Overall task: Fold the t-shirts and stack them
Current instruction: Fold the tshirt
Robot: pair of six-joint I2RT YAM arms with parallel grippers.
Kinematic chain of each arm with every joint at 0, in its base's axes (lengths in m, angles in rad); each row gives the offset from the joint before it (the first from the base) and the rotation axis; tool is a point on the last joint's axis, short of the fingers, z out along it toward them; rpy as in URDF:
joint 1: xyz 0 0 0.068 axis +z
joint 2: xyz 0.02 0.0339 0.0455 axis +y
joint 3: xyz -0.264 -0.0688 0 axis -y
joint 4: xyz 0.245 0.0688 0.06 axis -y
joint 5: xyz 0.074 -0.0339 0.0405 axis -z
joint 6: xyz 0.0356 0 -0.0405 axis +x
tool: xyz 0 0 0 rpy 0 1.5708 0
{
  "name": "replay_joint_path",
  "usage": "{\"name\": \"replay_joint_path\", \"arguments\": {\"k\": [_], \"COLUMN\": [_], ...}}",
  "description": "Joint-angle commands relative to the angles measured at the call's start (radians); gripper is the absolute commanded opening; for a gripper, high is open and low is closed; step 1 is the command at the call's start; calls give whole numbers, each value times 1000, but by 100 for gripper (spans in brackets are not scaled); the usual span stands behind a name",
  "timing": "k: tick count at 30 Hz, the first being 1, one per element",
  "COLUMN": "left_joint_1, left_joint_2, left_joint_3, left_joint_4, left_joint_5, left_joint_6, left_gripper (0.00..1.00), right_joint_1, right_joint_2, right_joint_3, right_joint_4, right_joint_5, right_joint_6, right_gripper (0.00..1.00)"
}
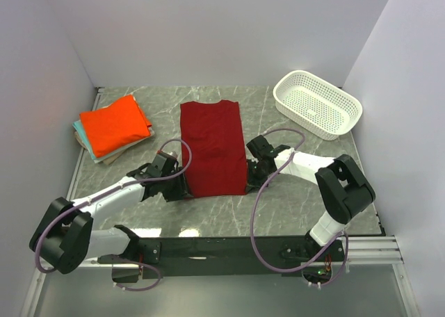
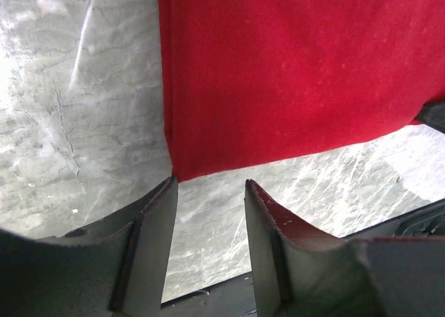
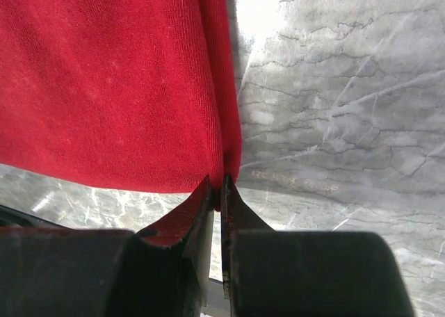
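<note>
The dark crimson t-shirt [image 1: 212,147] lies folded into a long strip in the middle of the table, collar end far. My left gripper [image 1: 178,189] is open just short of the shirt's near left corner [image 2: 182,165], with nothing between the fingers. My right gripper [image 1: 249,172] is shut on the shirt's near right corner [image 3: 226,165]. The bright orange t-shirt [image 1: 113,124] lies folded on top of the teal [image 1: 77,130] and tan [image 1: 111,156] folded shirts at the far left.
A white perforated basket [image 1: 317,103] stands at the far right. White walls enclose the marble table [image 1: 299,199] on three sides. The black arm mount runs along the near edge.
</note>
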Motion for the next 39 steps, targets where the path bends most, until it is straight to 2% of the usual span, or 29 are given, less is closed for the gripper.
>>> {"name": "replay_joint_path", "arguments": {"k": [1,6,11,19,27,30,32,39], "left_joint_1": [5,5,6,8,8,8,8,11], "left_joint_2": [14,29,-17,26,68,91,104,63], "left_joint_3": [5,11,-3,-23,-29,-28,-24,-34], "left_joint_4": [15,-11,-34,12,58,65,65,6], "left_joint_5": [4,-35,-89,-71,-54,-43,-46,-106], "left_joint_6": [-17,-33,-44,-35,-24,-20,-18,-23], "left_gripper": [48,40,41,40,24,10,0,0], "right_joint_1": [11,16,17,22,22,23,23,20], "right_joint_2": [21,27,30,38,40,38,36,9], "right_joint_3": [-23,-12,-10,2,2,0,-1,-3], "right_joint_4": [3,-2,-2,-9,-12,-19,-25,-68], "right_joint_5": [19,18,15,15,16,19,25,65], "right_joint_6": [1,0,0,-3,-5,-3,-3,1], "right_gripper": [11,11,10,10,7,1,0,0]}}
